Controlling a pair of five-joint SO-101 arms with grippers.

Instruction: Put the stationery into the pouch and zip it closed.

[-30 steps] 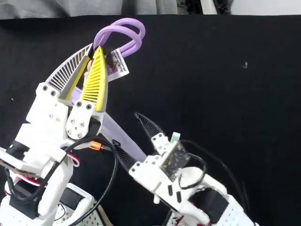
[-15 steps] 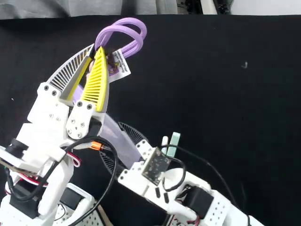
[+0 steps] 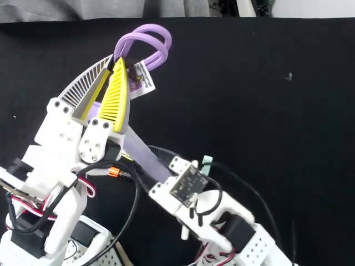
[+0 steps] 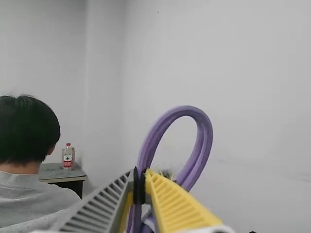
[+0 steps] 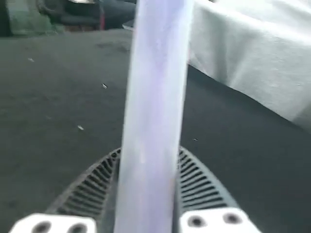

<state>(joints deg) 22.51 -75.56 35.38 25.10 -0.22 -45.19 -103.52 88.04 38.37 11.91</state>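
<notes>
Lilac and translucent, the pouch [image 3: 136, 147] was held raised above the table [image 3: 266, 111], clamped near its loop by the left gripper [image 3: 115, 62] and lower down by the right gripper [image 5: 148, 153], with filling and zipping judged still undone.

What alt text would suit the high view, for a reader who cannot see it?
The left gripper, one finger yellow, holds a purple pouch just below its looped handle over a black table, with a white tag hanging beside it. The pouch slants down to the right gripper, which sits around its lower part.
</notes>
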